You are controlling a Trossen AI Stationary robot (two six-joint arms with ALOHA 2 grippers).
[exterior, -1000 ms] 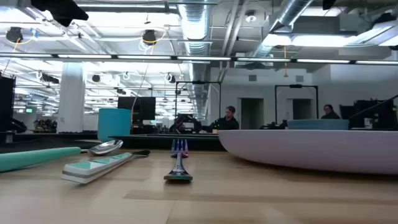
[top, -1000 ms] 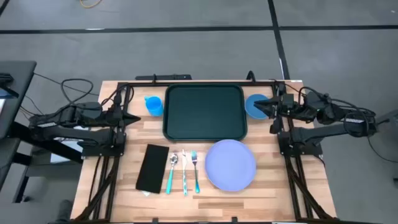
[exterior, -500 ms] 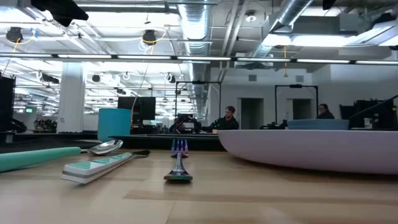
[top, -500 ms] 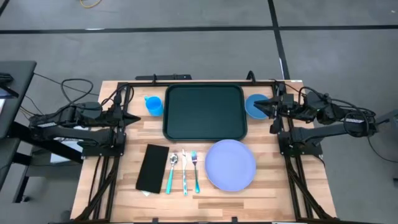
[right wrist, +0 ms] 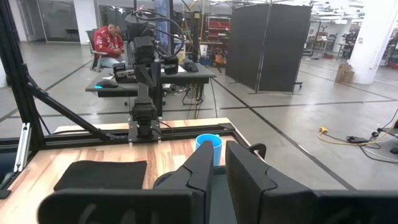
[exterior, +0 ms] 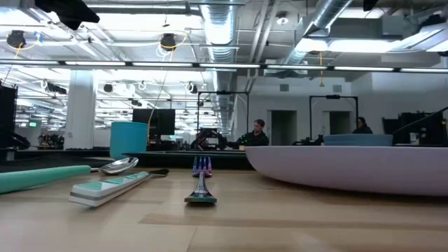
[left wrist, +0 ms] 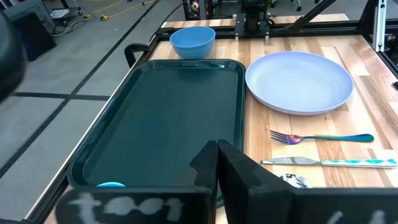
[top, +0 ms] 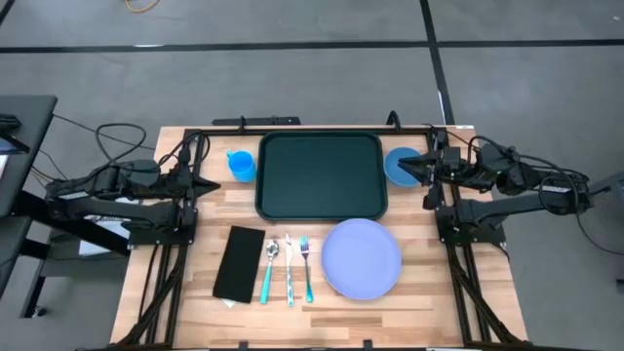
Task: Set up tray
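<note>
The dark green tray (top: 322, 175) (left wrist: 168, 112) lies flat at the table's far middle. A blue cup (top: 241, 165) (right wrist: 209, 149) stands off its left side and a blue bowl (top: 398, 163) (left wrist: 193, 40) off its right. Near the front lie a black napkin (top: 240, 263), a spoon (top: 270, 268), a knife (top: 289, 271), a fork (top: 306, 265) and a lavender plate (top: 362, 257) (left wrist: 300, 81). My left gripper (top: 213, 182) waits shut at the table's left edge, left of the cup. My right gripper (top: 404, 168) is shut at the right edge, its tip over the bowl in the high view.
Black frame rails (top: 253, 122) run along the table's far edge and both sides. In the low view the fork (exterior: 201, 183), knife (exterior: 108, 187) and spoon (exterior: 119, 166) lie in front, the plate (exterior: 350, 168) on the right. People sit at desks far behind the table.
</note>
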